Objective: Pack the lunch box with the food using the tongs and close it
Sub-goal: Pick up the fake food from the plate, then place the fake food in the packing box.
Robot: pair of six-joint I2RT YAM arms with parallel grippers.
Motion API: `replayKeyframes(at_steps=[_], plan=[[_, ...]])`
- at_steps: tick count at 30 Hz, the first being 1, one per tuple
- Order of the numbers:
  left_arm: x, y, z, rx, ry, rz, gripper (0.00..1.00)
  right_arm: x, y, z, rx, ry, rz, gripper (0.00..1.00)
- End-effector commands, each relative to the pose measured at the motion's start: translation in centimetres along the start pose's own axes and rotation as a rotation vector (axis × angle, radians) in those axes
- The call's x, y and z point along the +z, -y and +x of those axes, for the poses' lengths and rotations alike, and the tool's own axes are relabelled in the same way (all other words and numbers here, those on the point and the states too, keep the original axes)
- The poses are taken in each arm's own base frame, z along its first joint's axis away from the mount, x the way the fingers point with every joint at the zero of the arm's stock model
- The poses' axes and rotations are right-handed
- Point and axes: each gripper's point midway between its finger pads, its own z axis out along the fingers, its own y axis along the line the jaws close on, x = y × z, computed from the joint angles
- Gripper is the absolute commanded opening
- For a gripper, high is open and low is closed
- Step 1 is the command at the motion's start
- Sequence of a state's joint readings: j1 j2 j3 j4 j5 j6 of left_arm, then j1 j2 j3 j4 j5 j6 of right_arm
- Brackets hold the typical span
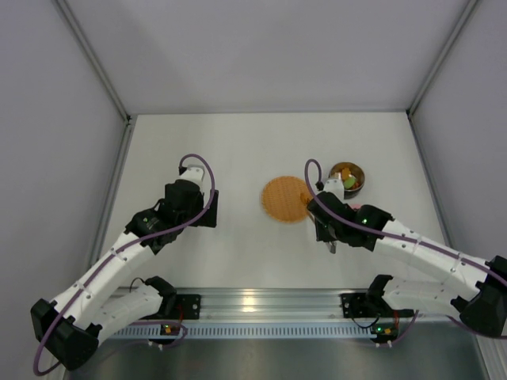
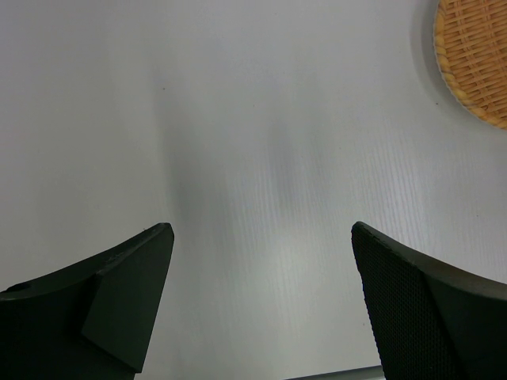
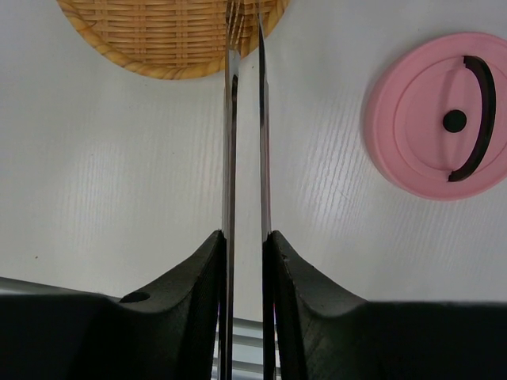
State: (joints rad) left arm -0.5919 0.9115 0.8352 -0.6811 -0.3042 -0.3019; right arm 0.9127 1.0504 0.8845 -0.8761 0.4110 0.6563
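Overhead view: white bench (image 1: pixel 238 150) w/ two white robot arms reaching in from the near edge. Right claw (image 3: pixel 244 245) is clamped narrow on the tongs (image 3: pixel 230 158) – both black fingers press the two slim silver arms, which run almost parallel w/ only a thin gap between them. The tongs point straight away from the wrist, and their tips reach over the near edge of the orange woven plate (image 3: pixel 158 39) at the top of the right wrist view.

The pink lid (image 3: pixel 440 127) lies flat on the bench, dark handle up, to the right of the tongs and apart from them. In the overhead view it's mostly hidden under the right arm.

The lunch box (image 1: pixel 333 170) – small round bowl, dark wall – sits uncovered on the bench just right of the woven plate, beyond the right claw. The food (image 1: pixel 350 182) is inside it: yellow, green & orange bits show, others too small to tell.

Left claw (image 2: pixel 260 233) hangs over bare bench left of the plate, fingers spread wide, holding nothing
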Motion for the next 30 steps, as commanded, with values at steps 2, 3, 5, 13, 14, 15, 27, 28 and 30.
replayKeyframes(at_steps=[2, 3, 5, 13, 14, 15, 27, 28, 30], plan=[[-0.1, 0.2, -0.7, -0.01, 0.037, 0.006, 0.99, -1.1, -1.3, -2.8, 0.017, 0.091, -0.035, 0.26], [-0.1, 0.2, -0.7, -0.01, 0.037, 0.008, 0.99, -1.1, -1.3, -2.9, 0.018, 0.094, -0.032, 0.26], [-0.1, 0.2, -0.6, -0.009, 0.034, 0.007, 0.99, -1.3, -1.4, -3.4, 0.02, 0.105, -0.037, 0.25], [-0.1, 0.2, -0.7, -0.01, 0.038, 0.009, 0.99, -2.5, -1.1, -5.0, 0.028, 0.149, -0.022, 0.24], [-0.1, 0.2, -0.7, -0.01, 0.038, 0.009, 0.99, -2.8, -0.9, -5.2, 0.03, 0.158, -0.017, 0.24], [-0.1, 0.3, -0.7, -0.009, 0.038, 0.01, 0.99, -2.9, -0.4, -5.5, 0.031, 0.167, 0.005, 0.24], [-0.2, 0.4, -0.6, -0.007, 0.037, 0.012, 0.99, -4.4, 6.7, -7.5, 0.155, 0.228, 0.154, 0.24], [-0.2, 0.4, -0.6, -0.007, 0.037, 0.012, 0.99, -4.4, 7.3, -7.5, 0.151, 0.226, 0.158, 0.24], [-0.2, 0.4, -0.7, -0.007, 0.038, 0.014, 0.99, -4.2, 8.6, -7.3, 0.188, 0.222, 0.169, 0.24]])
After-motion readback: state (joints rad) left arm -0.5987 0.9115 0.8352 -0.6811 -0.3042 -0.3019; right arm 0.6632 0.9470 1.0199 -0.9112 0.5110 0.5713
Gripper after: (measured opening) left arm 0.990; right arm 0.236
